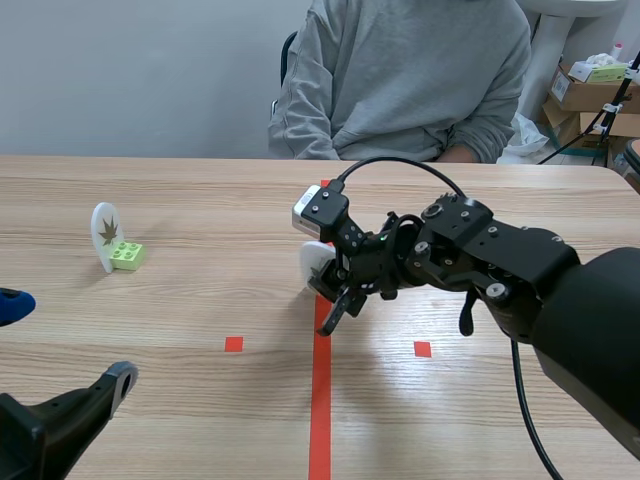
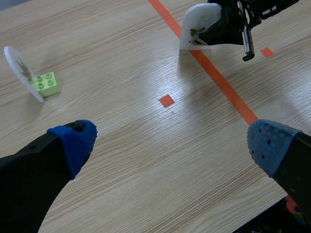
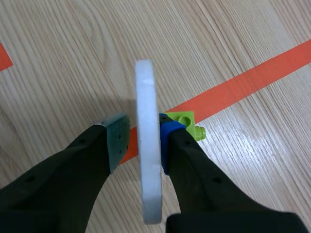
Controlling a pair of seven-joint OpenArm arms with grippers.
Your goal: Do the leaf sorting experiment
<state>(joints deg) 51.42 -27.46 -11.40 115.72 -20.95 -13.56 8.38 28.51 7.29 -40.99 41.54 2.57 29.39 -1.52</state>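
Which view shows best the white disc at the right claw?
The left wrist view: the white disc faces it, leaf mark visible. The right wrist view shows only its edge; in the scene view the right claw hides most of it.

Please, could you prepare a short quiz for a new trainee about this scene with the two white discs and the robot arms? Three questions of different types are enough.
1. True or false: the left claw is holding a white disc.
2. The disc at the right claw is at which tape mark? A) the long line B) a small square C) no mark
3. What colour is the brick beside the other disc?

Key:
1. False. It is open and empty.
2. A
3. Light green
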